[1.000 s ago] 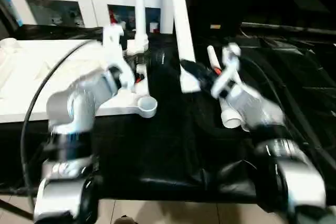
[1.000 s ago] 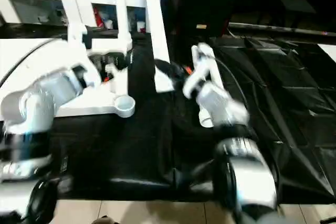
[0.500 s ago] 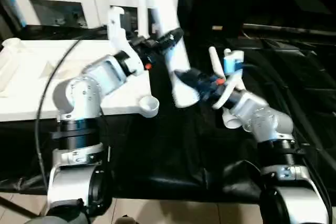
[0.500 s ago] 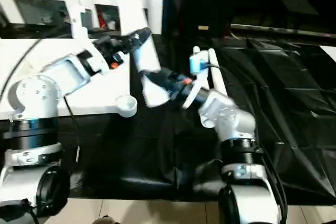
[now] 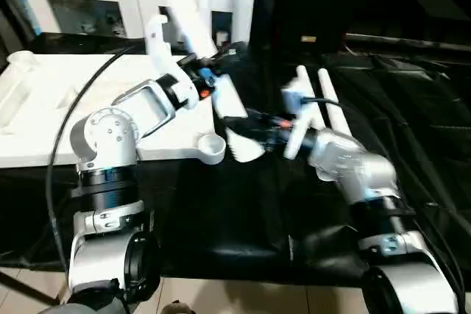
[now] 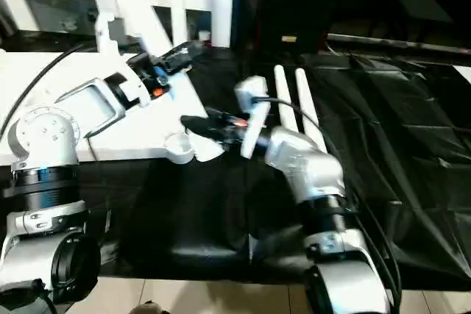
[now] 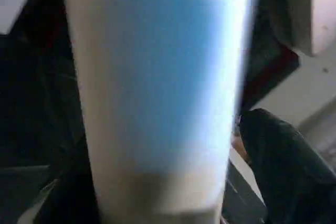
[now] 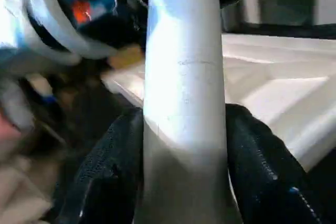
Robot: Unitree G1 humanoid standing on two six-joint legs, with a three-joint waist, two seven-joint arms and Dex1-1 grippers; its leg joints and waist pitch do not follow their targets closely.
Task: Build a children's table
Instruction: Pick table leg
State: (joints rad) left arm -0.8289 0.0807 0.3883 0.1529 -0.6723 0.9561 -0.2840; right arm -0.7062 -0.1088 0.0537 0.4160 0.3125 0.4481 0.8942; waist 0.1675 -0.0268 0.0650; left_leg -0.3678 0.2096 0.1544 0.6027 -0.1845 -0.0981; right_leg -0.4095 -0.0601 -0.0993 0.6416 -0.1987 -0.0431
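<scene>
The white tabletop [image 5: 44, 108] is lying underside-up on the black-covered table [image 5: 243, 211], its rounded corner socket [image 5: 213, 148] jutting toward the robot. Just beside that socket, the left hand [image 5: 213, 64] and the right hand [image 5: 246, 119] are both grasping one white tapered leg [image 5: 193, 31]. The leg is slanting, its wide end [image 5: 241, 145] low beside the socket and its narrow end rising away, cut off by the frame's top edge. The right wrist view is showing black fingers [image 8: 110, 171] pressing the tube from both sides; the left wrist view is giving a blurred tube. Right of the socket, two spare legs [image 5: 320, 104] are lying parallel, pointing away from the robot.
</scene>
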